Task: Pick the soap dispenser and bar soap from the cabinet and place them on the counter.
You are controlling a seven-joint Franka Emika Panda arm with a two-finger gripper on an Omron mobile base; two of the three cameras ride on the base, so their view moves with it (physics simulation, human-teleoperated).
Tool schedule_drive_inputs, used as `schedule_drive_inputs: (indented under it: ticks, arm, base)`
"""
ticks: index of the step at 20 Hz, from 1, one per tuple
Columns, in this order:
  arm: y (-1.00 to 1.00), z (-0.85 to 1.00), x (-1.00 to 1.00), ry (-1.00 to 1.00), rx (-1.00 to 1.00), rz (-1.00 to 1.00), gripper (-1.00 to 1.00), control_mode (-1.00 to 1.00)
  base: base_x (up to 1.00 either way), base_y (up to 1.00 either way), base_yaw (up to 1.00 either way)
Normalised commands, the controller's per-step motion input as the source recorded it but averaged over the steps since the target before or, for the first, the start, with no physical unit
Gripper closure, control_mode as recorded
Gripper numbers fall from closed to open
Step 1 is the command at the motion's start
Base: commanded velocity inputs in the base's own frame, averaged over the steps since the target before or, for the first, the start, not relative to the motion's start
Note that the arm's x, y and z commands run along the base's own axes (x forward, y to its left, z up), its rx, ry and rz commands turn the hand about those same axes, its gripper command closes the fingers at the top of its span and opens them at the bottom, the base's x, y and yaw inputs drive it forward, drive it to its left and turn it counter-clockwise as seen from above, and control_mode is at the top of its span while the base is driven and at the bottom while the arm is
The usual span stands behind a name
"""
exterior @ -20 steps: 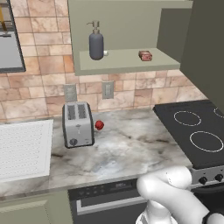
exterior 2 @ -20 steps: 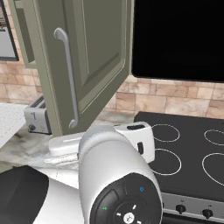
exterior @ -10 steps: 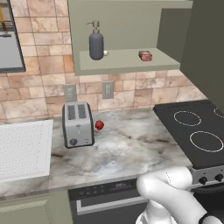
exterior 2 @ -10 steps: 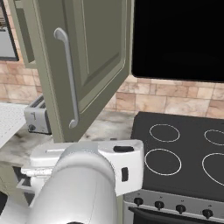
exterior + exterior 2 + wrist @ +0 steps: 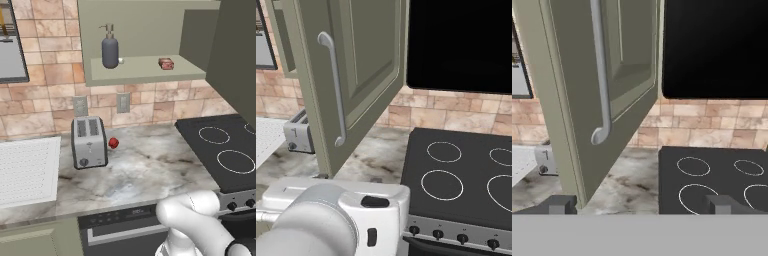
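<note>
The cabinet [image 5: 145, 70] shelf holds the soap dispenser [image 5: 110, 49] and bar soap [image 5: 166, 63].

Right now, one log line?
gripper: open, empty | cabinet: open | dispenser, soap: on shelf | counter: neither

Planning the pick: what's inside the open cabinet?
On the cabinet shelf: soap dispenser left, small white thing beside it, bar soap right. Anything higher is out of frame.

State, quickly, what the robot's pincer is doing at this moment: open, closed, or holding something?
Pincer: open, its two tips standing wide apart, holding nothing, facing the cabinet door.
</note>
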Motion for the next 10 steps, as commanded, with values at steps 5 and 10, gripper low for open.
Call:
schedule_drive_inputs:
  ticks: [5,10]
  arm:
    - [0.05,0.07,-0.25,0.12,0.03,-0.09,-1.0,-1.0]
    - [0.11,0.18,-0.14,0.17,-0.01,-0.02,-1.0,-1.0]
  base:
    - [0.0,0.0,0.0]
    - [0.0,0.0,0.0]
